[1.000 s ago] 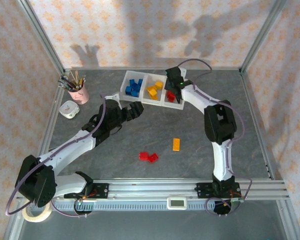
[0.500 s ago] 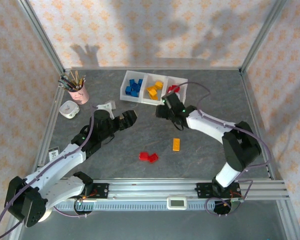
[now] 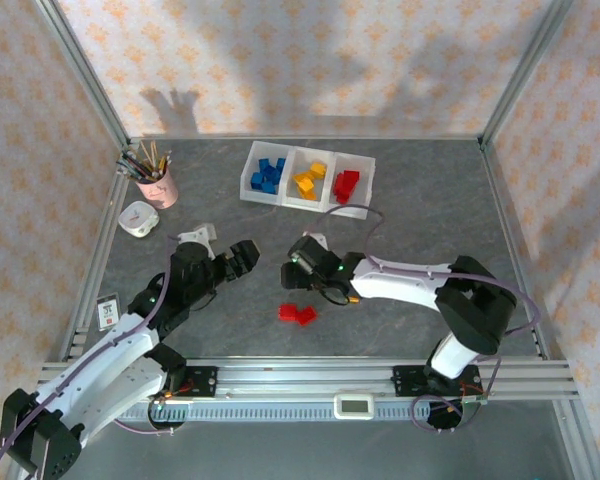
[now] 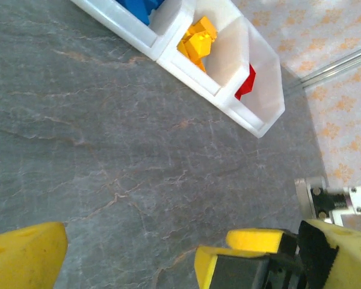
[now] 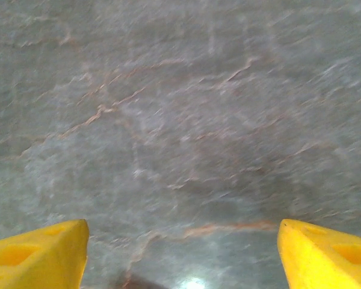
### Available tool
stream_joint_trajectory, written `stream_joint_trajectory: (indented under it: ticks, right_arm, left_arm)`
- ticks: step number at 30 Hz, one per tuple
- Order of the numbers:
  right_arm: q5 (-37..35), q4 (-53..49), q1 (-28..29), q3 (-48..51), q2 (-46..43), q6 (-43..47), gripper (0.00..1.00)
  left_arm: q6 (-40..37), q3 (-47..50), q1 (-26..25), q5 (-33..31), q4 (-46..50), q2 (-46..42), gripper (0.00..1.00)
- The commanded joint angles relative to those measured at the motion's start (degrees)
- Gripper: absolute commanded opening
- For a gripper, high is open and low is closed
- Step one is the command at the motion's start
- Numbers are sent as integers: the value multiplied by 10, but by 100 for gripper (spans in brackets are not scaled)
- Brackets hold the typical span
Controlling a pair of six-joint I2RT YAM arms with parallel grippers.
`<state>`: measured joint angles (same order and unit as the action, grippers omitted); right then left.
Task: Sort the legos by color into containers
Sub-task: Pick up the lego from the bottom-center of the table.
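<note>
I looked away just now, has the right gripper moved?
Yes. The right gripper has left the right-hand bin of the containers and come down-left in the top view, ending close to the loose red legos.

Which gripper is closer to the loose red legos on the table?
Right. The right gripper is just past the red legos, on their far side; the left gripper is farther off, beyond them and to their left.

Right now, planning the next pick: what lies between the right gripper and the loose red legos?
Only bare grey table, as the top view shows, between the right gripper and the red legos.
</note>
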<state>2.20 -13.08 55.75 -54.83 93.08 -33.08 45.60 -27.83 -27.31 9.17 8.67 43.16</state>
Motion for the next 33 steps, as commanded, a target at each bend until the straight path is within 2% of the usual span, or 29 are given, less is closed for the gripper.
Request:
stream_joint_trajectory:
  ticks: [1, 11, 16, 26, 33]
  right_arm:
    - [1, 15, 22, 8, 23, -45, 81]
    - [-20, -15, 87, -17, 62, -65, 78]
    - [-25, -32, 99, -26, 69, -62, 78]
    - [-26, -59, 116, -56, 92, -42, 67]
    - [-28, -72, 120, -89, 117, -33, 65]
  left_arm:
    - [14, 10, 4, -25, 34, -25, 99]
    - [24, 20, 4, -39, 66, -55, 99]
    - [27, 26, 4, -45, 74, -68, 99]
    - [28, 29, 5, -53, 87, -84, 99]
    - [31, 29, 4, -56, 91, -92, 99]
